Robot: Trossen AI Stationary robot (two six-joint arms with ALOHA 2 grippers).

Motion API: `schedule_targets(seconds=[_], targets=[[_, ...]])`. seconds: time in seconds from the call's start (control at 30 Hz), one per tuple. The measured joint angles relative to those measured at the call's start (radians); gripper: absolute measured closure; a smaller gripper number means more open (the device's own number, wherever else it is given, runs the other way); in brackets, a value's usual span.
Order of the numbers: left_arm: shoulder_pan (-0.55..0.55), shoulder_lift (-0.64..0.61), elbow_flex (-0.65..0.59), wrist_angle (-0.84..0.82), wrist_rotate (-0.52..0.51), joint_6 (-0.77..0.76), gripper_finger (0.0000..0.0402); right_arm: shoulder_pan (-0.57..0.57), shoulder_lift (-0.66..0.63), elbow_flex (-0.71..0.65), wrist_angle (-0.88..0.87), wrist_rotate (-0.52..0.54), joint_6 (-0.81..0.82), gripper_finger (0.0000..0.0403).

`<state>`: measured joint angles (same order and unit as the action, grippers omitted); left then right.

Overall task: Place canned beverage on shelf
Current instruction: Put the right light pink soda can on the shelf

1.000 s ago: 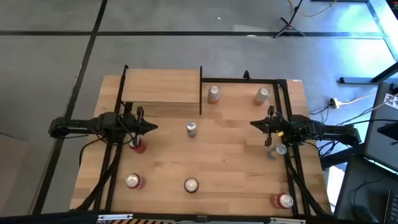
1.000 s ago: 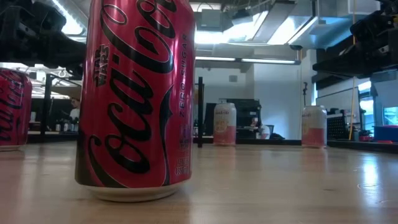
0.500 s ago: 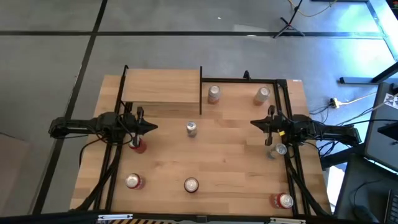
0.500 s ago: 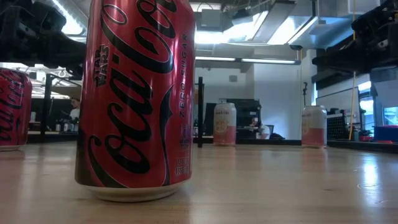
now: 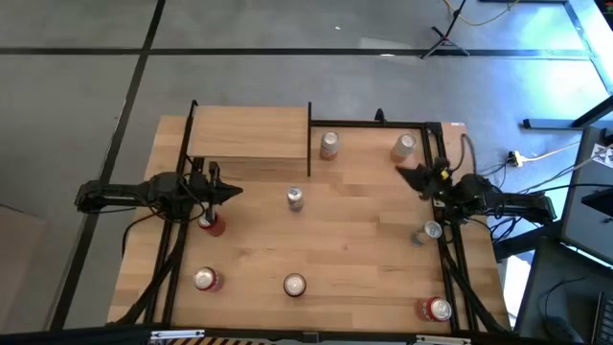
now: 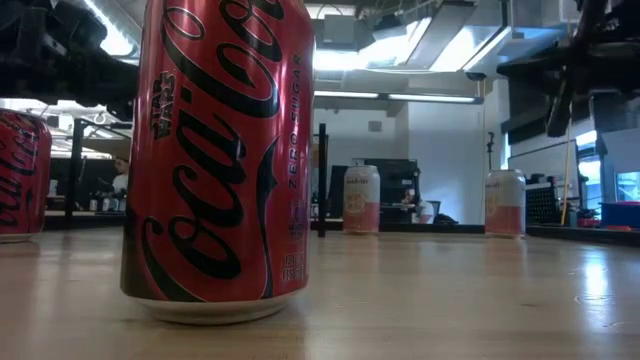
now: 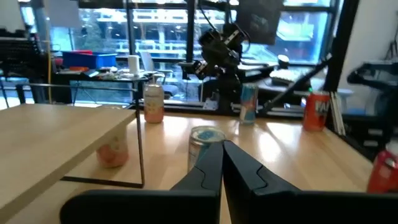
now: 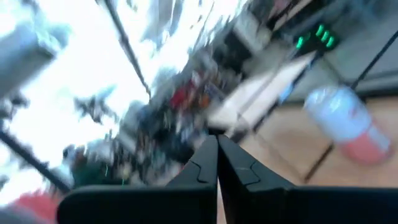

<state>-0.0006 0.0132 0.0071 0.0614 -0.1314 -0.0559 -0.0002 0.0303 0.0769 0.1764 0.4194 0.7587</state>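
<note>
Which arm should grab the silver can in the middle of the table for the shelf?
Probably left: the left hand sits beside the shelf, pointing at the silver can; the right hand is farther away.

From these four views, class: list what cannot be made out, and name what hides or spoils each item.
- Right wrist view: motion blur smears the room; only the right gripper and a pale can are recognisable.
- Low view: the red cola can blocks the table's middle.
- High view: can labels are too small to read, e.g. the middle can.

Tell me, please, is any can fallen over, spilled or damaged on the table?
Nothing stands out. In the high view every can shows its round top, so all stand upright, and no liquid shows on the table. The shelf is bare on top.
</note>
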Motion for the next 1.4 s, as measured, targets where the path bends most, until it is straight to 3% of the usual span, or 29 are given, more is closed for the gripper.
schedule_targets(seconds=[0.1, 0.33, 0.47, 0.67, 0.9, 1.1, 1.23, 1.4], targets=[[0.000, 0.000, 0.000, 0.014, -0.041, -0.033, 0.0401, -0.001, 0.000, 0.002, 0.055, 0.130, -0.058, 0.0403], [0.000, 0.000, 0.000, 0.148, -0.242, -0.074, 0.0401, -0.003, 0.110, 0.073, -0.003, 0.264, -0.167, 0.0403], [0.000, 0.000, 0.000, 0.227, -0.317, -0.074, 0.0401, -0.058, 0.238, 0.188, -0.132, 0.270, -0.195, 0.0403], [0.000, 0.000, 0.000, 0.280, -0.327, -0.144, 0.0401, -0.183, 0.419, 0.402, -0.363, 0.240, -0.217, 0.0403], [0.000, 0.000, 0.000, 0.292, -0.328, -0.231, 0.0401, -0.401, 0.587, 0.607, -0.552, 0.095, -0.224, 0.0402], [0.000, 0.000, 0.000, 0.309, -0.413, -0.226, 0.0401, -0.586, 0.708, 0.718, -0.646, -0.134, -0.290, 0.0401], [0.000, 0.000, 0.000, 0.318, -0.462, -0.224, 0.0401, -0.681, 0.763, 0.795, -0.708, -0.205, -0.328, 0.0399], [0.000, 0.000, 0.000, 0.317, -0.560, -0.222, 0.0401, -0.788, 0.862, 0.887, -0.848, -0.334, -0.372, 0.0357]])
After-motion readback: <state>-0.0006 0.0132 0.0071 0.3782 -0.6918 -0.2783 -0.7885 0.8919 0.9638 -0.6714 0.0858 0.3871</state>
